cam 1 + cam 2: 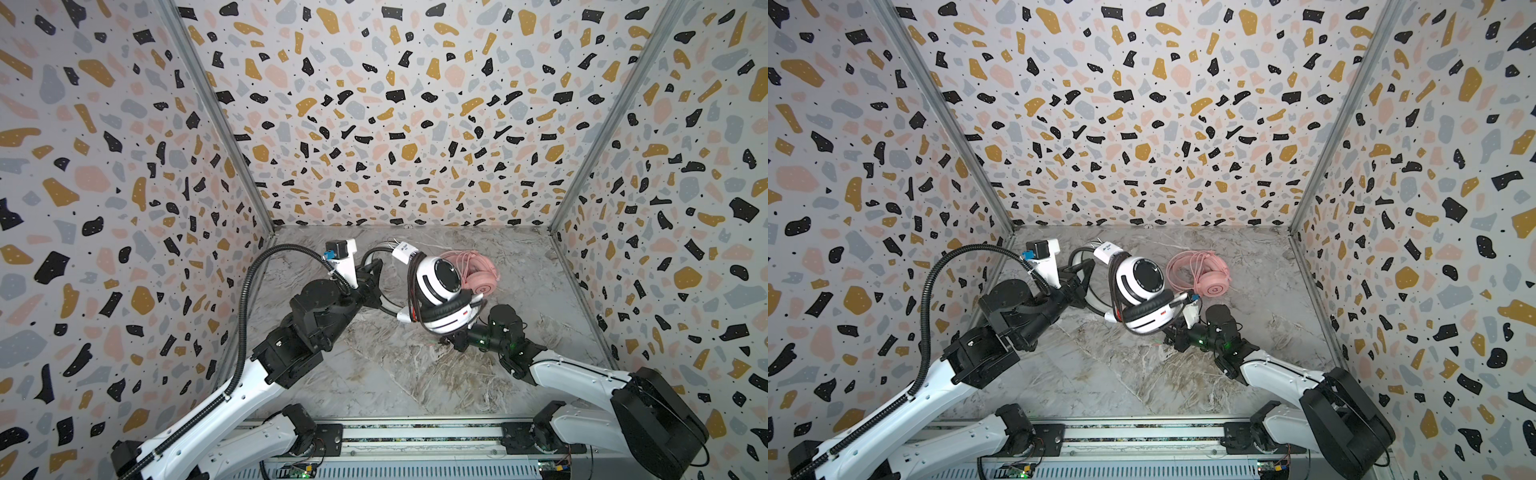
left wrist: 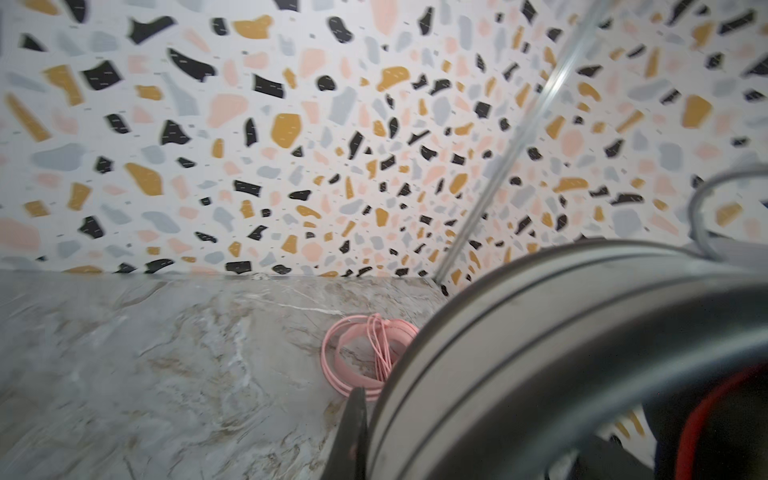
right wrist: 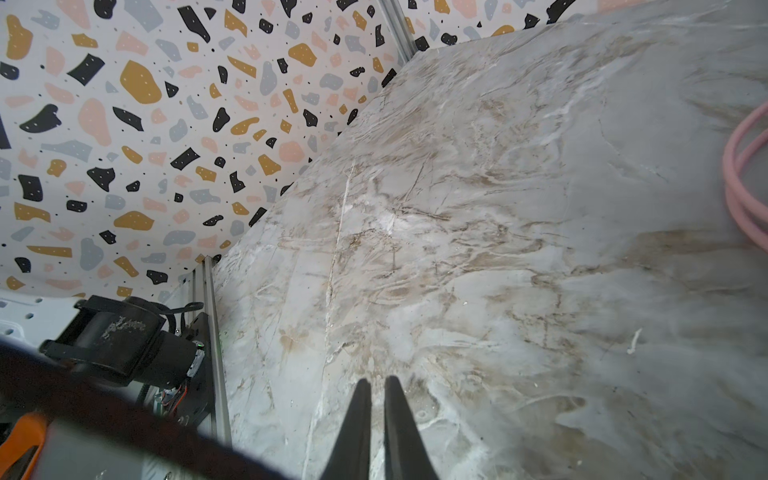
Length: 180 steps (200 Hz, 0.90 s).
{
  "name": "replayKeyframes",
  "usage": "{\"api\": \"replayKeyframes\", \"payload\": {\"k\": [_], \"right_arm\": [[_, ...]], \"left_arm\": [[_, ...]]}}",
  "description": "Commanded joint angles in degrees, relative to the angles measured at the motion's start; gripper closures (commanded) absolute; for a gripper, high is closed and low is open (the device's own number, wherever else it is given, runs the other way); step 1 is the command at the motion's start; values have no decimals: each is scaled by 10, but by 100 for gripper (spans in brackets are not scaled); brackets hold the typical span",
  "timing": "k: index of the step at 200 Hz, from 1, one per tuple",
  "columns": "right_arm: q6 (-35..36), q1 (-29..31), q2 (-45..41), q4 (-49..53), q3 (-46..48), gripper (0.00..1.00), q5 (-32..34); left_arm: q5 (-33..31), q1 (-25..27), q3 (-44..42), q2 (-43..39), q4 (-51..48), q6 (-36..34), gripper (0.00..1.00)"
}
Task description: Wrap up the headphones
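Two headsets (pink headset (image 1: 1214, 284), white-and-black headset (image 1: 1140, 280)); two arms (image 1: 942, 374) (image 1: 1279, 374).

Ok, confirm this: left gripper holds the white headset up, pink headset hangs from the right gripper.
Not quite: the pink headset lies on the table, clear of the right gripper, as both top views show. The left gripper does hold the white headset up.
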State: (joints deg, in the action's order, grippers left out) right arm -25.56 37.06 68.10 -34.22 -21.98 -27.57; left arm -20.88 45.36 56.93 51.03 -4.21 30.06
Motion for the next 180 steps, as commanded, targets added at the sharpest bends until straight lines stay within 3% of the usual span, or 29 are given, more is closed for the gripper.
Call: {"api": "replayKeyframes", "payload": {"k": [1, 56, 105, 155, 180], "right_arm": [[-1, 32, -28, 42, 11, 90, 56], [6, 155, -76, 150, -24, 91, 120], [67, 205, -148, 334, -125, 91, 172], [145, 205, -166, 470, -259, 91, 282], [186, 203, -150, 514, -315, 91, 368]], "left_arm": [[-174, 1, 17, 6, 56, 132, 100], [-327, 1, 28, 58, -6, 177, 100], [-435, 1, -31, 107, 5, 130, 100], [-376, 2, -47, 173, -19, 56, 100], [-303, 9, -46, 196, -28, -26, 100]]}}
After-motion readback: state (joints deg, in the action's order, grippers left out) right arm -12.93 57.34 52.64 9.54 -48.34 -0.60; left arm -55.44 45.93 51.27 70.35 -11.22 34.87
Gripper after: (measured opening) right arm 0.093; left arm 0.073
